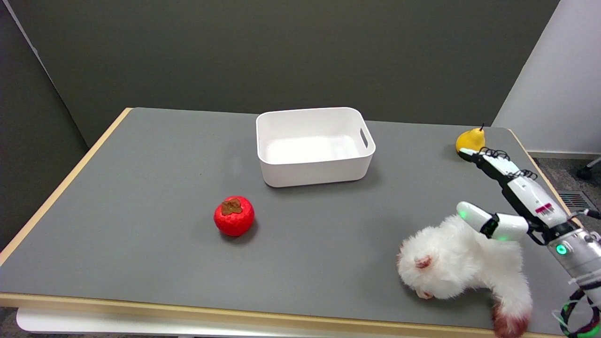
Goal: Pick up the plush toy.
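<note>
The plush toy, white and fluffy with reddish-brown paws and ear, lies on the grey table at the near right, one limb hanging toward the front edge. My right hand hovers just above and behind it, reaching in from the lower right. Its fingers stretch out straight toward the far edge, holding nothing. The thumb sticks out sideways over the toy's upper back; I cannot tell whether it touches the fur.
A white plastic bin with handle slots stands at the table's middle back. A red persimmon-like fruit sits left of centre. A yellow pear lies at the far right, just beyond my fingertips. The table's right edge runs close under my arm.
</note>
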You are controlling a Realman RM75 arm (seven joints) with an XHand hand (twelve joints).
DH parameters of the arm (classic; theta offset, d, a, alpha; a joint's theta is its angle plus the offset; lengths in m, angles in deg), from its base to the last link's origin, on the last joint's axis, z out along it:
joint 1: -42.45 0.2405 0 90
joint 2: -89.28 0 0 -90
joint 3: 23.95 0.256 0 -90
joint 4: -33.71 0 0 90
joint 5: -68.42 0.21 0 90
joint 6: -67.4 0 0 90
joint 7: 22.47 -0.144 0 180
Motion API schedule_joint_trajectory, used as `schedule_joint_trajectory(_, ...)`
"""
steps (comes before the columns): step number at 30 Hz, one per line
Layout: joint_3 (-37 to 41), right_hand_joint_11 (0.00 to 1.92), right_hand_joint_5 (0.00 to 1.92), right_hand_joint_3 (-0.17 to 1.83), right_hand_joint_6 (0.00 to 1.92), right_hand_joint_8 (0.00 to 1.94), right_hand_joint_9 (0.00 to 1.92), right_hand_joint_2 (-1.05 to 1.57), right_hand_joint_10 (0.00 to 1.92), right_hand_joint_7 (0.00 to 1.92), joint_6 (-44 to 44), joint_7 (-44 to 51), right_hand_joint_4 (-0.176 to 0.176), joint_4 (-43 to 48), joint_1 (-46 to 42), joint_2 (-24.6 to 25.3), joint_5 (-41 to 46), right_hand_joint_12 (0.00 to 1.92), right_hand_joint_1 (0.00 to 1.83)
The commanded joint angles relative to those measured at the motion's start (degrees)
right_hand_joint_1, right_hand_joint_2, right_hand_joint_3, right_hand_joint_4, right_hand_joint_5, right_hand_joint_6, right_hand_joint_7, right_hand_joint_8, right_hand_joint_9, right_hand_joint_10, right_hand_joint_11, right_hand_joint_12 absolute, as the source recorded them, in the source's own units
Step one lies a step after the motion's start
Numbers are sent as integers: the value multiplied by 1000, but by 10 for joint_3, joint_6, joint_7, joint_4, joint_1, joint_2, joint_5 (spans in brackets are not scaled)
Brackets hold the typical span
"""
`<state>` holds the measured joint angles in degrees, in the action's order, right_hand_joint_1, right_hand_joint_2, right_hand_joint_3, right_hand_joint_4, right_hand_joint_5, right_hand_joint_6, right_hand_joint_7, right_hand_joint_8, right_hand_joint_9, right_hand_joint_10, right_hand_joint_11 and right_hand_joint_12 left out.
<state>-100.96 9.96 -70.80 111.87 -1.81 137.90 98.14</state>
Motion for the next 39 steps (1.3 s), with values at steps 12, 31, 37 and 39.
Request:
schedule_joint_trajectory(12, -1, -1, 154, 810, 335, 271, -1, 527, 525, 187, -77, 20, 24, -147, -13, 28, 37, 835, 411)
schedule_joint_trajectory(31, -84, -1, 141, 830, 331, 275, -1, 519, 527, 188, 7, 16, 20, -190, 66, 31, 39, 816, 400)
schedule_joint_trajectory(37, -105, -1, 141, 829, 331, 275, -1, 519, 532, 188, 24, 16, 20, -179, 80, 39, 39, 823, 396)
schedule_joint_trajectory(39, -110, -1, 146, 828, 335, 279, -1, 520, 540, 195, 26, 15, 19, -171, 81, 39, 39, 825, 393)
